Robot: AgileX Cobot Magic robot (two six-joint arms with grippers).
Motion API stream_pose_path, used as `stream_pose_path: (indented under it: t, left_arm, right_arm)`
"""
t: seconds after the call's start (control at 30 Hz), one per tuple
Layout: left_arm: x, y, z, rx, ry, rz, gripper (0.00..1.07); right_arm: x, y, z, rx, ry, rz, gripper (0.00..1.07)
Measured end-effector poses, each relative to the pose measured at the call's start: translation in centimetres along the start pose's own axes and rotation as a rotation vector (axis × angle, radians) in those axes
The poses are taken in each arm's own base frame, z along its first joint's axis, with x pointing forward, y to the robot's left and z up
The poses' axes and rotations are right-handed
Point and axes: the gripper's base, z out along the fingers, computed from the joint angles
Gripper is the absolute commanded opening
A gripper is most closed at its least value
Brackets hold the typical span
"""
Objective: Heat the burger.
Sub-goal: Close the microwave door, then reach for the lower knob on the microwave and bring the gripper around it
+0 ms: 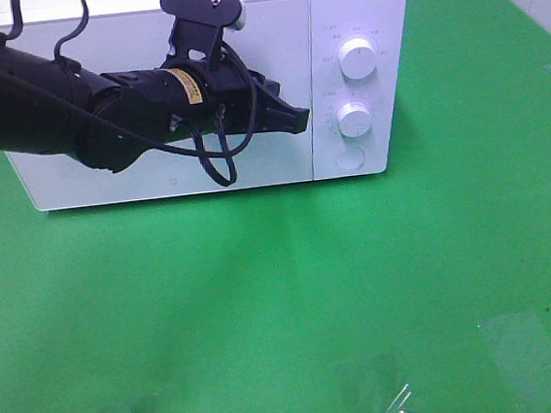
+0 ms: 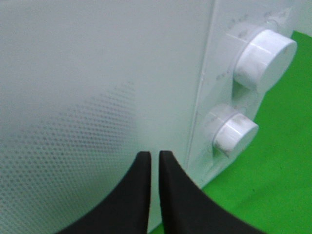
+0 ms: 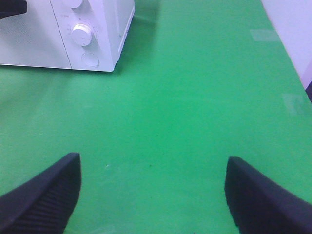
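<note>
Guessing the unseen burger sits behind the shut microwave door (image 1: 274,41), I'd have the left gripper (image 2: 154,155), nearly clenched and empty near the lower knob (image 1: 355,118), spread to straddle it squarely; right gripper (image 3: 152,158) gapes empty.

Ext cam sits high in front of the microwave (image 1: 268,31), looking down at its face & the green mat (image 1: 285,303). L wrist cam is v. close to the microwave (image 2: 73,73) door, prob. at a slant. R wrist cam is well back from the microwave (image 3: 29,44), low over the mat (image 3: 195,97). All 3 share the lower knob (image 1: 354,118) (image 2: 236,136) (image 3: 81,34).
</note>
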Motion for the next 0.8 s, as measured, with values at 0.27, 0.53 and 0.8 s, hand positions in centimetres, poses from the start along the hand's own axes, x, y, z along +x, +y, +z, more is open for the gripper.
stream_pose_path:
  t: [0.27,0.53,0.8]
  left_arm:
    - [0.0,-2.6,-1.7,0.036,0.187,0.028,0.9]
    - [1.2,-5.6,-4.2,0.071,0.484,0.046,1.02]
    - [0.7,-6.1,-7.6,0.078,0.687,-0.012,1.02]
  right_arm:
    - [0.0,0.0,0.0,0.0,0.0,0.0,0.76]
    - [0.0,0.0,0.0,0.0,0.0,0.0,0.76]
    - [0.0,0.0,0.0,0.0,0.0,0.0,0.76]
